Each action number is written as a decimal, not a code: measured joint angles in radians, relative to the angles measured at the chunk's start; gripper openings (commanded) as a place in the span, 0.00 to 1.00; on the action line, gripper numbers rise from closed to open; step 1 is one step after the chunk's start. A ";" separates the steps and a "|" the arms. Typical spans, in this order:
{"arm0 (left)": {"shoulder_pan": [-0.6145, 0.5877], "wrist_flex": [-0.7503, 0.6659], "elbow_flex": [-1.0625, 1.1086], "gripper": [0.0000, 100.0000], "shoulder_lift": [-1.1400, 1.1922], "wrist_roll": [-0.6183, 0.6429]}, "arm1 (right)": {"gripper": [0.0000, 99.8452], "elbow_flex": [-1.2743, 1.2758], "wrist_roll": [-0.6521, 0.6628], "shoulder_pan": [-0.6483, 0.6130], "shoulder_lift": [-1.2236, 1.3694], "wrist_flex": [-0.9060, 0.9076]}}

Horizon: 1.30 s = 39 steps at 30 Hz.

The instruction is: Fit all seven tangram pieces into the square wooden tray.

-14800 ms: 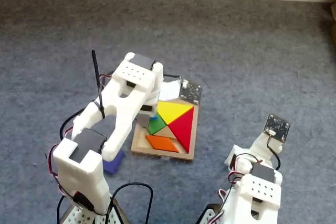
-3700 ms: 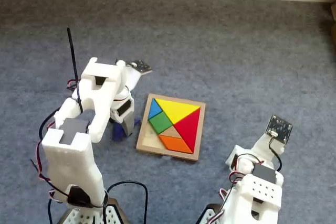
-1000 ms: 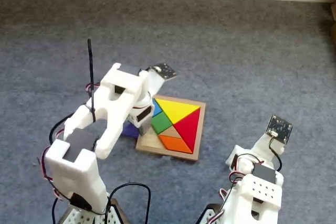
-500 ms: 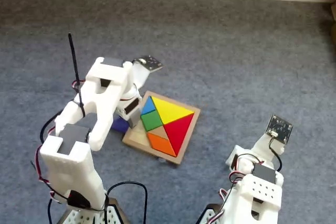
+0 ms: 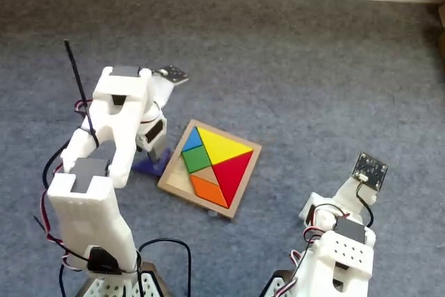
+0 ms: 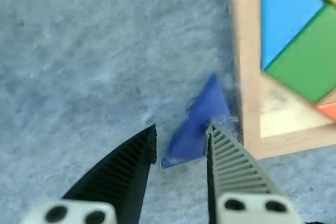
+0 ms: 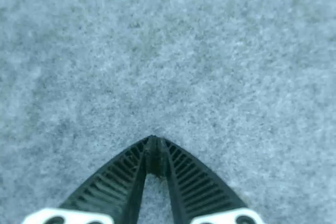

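Observation:
The square wooden tray (image 5: 242, 184) lies turned at an angle on the carpet. It holds a yellow triangle (image 5: 221, 146), a red triangle (image 5: 233, 172), a green square (image 5: 197, 160), a light blue triangle (image 5: 192, 140) and an orange piece (image 5: 207, 189). A bare slot (image 6: 283, 114) shows at the tray's corner. A dark blue triangle (image 6: 197, 124) lies on the carpet against the tray wall (image 6: 242, 77), also seen as the dark blue triangle (image 5: 144, 165) from above. My left gripper (image 6: 181, 137) is open, its fingers either side of that triangle. My right gripper (image 7: 154, 156) is shut over bare carpet.
Grey-blue carpet (image 5: 313, 74) covers the whole floor. The right arm (image 5: 341, 238) is folded at the near right, away from the tray. A pale wall edge runs along the far side.
The left arm has swung to the left, off the tray. The tray has turned and slid left with it. The dark blue triangle now lies between the left fingers. The right arm has stayed still.

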 measured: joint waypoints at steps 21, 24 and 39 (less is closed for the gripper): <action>0.126 0.006 0.091 0.15 -0.005 -0.015 | 0.01 0.000 0.000 0.000 0.000 0.000; 0.147 0.006 0.100 0.15 -0.006 0.008 | 0.01 0.000 0.000 0.000 0.000 0.000; 0.163 0.002 0.153 0.15 -0.017 0.014 | 0.01 0.000 0.000 0.000 0.000 0.000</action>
